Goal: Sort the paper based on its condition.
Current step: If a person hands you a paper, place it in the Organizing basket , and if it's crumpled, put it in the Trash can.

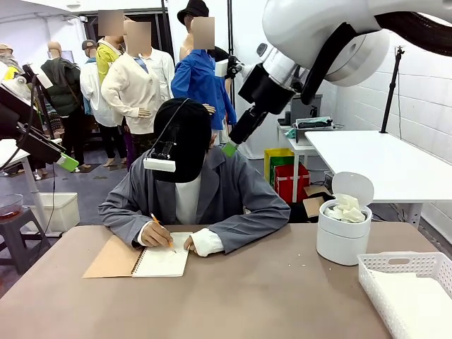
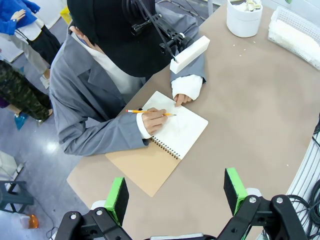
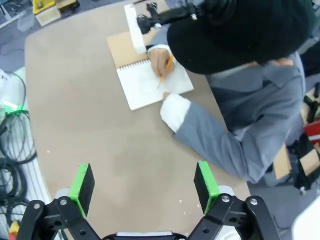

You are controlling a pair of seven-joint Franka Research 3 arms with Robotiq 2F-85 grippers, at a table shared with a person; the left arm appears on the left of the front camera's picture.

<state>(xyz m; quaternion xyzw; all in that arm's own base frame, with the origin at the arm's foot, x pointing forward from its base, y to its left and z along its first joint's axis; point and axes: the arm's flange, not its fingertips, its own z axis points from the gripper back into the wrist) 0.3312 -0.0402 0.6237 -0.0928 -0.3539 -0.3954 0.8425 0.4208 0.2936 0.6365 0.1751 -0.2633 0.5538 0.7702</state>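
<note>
Crumpled white paper (image 1: 347, 210) fills a white round bin (image 1: 342, 244) at the table's right, and flat white sheets (image 1: 417, 304) lie in a white lattice basket (image 1: 395, 265) at the near right corner. My left gripper (image 2: 175, 195) hangs open and empty high above the table's left side, looking down on the notebook; the front view shows it at far left (image 1: 67, 162). High over the person's side, my right gripper (image 3: 144, 185) is also open and empty; in the front view it hangs above the person's shoulder (image 1: 229, 147).
A person in a grey jacket sits at the far side, writing with a pencil (image 1: 161, 229) in an open spiral notebook (image 1: 164, 263) with a tan cover. The left wrist view shows the bin (image 2: 244, 22) and basket (image 2: 280, 20) far off.
</note>
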